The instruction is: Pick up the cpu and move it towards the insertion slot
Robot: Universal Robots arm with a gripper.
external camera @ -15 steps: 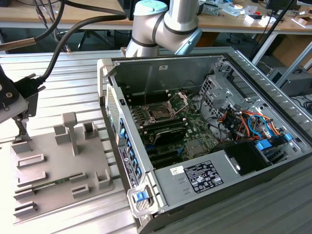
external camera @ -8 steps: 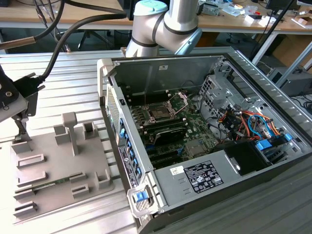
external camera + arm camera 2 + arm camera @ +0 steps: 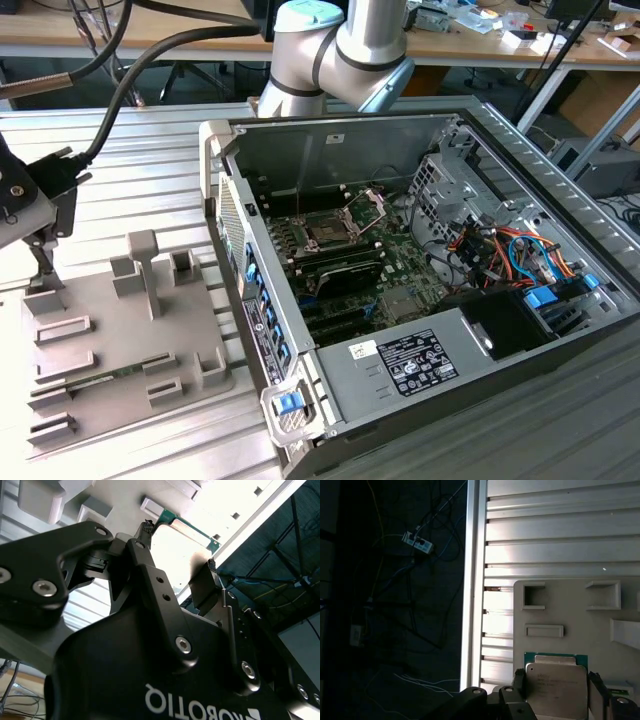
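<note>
The cpu (image 3: 555, 687), a small pale metal square on a green rim, is held at the end of the grey tray (image 3: 570, 610) nearest the table edge. My gripper (image 3: 556, 685) has one dark finger against each side of it and looks shut on it. The second wrist view shows the same hold: the fingertips (image 3: 212, 567) flank the bright cpu (image 3: 175, 540). Whether the chip is lifted off the tray I cannot tell. In the exterior view my gripper (image 3: 45, 280) hangs at that view's far left, over the tray (image 3: 120, 340). The insertion slot (image 3: 328, 232) sits inside the open computer case, its silver frame raised.
The case's side wall (image 3: 235, 230) stands between the tray and the socket. A tall post (image 3: 145, 265) rises from the tray, and a thin green memory stick (image 3: 105, 377) lies in one of its grooves. The table's edge (image 3: 472, 580) runs close beside the gripper.
</note>
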